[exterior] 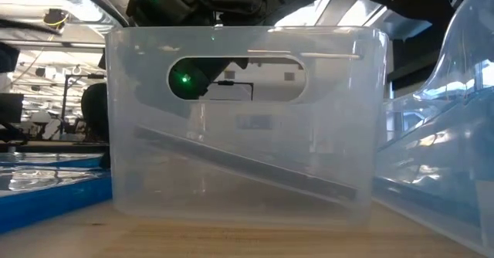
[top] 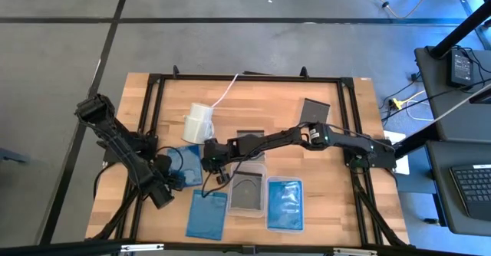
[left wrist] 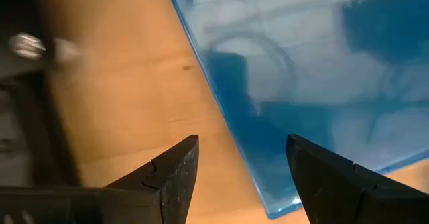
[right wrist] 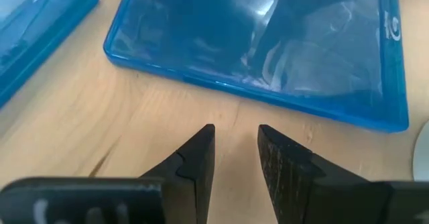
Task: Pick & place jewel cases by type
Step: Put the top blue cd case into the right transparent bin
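A blue jewel case (top: 186, 165) lies flat on the table at mid left. A second blue case (top: 207, 214) lies near the front edge. A third blue case (top: 285, 202) lies in the right clear tray. A grey case (top: 247, 193) leans tilted in the left clear tray (exterior: 247, 173). A dark case (top: 314, 110) lies at the far right. My right gripper (right wrist: 236, 158) is narrowly open, low over the wood, just short of the mid-left blue case (right wrist: 268, 43). My left gripper (left wrist: 241, 174) is open, and a blue case's corner (left wrist: 271, 209) lies on the table ahead of its fingers.
A white cup (top: 198, 123) with a cord stands behind the blue case. Another grey case (top: 252, 136) lies partly under my right arm. The two clear trays (top: 265, 181) stand side by side at the near middle. A black frame rims the table.
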Available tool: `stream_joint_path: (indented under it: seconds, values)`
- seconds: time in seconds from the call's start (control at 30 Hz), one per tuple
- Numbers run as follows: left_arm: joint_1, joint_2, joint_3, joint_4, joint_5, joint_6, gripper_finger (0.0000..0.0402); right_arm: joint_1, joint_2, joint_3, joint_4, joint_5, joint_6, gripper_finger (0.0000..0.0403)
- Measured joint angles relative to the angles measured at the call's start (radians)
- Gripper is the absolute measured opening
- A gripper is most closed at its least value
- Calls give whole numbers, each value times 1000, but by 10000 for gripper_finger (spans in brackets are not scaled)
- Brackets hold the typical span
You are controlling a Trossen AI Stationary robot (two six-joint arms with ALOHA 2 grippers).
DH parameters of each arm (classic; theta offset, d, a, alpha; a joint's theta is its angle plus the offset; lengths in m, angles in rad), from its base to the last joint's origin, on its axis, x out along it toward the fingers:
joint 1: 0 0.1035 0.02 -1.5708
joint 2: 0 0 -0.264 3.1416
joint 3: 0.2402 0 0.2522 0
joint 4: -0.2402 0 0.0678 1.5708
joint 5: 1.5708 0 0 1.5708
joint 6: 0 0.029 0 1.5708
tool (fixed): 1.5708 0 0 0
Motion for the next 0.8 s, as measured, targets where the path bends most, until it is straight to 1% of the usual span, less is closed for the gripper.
stream_joint_path:
  seconds: [0.1, 0.17, 0.3, 0.53, 0.8]
  values:
    - [-9, -5, -65, 104, -25, -34, 221, 9, 4, 0, 2, -30, -6, 119]
    - [-15, -6, -86, 141, -56, -51, 221, 14, 5, 0, 1, -57, -12, 119]
    - [-16, -10, -92, 149, -91, -48, 221, 27, 5, -4, 3, -65, -26, 119]
    - [-41, -8, -97, 193, -227, -22, 221, 26, 5, -4, -1, -70, -46, 119]
    - [-63, -5, -101, 207, -326, -20, 221, 27, 4, -5, -15, -71, -46, 119]
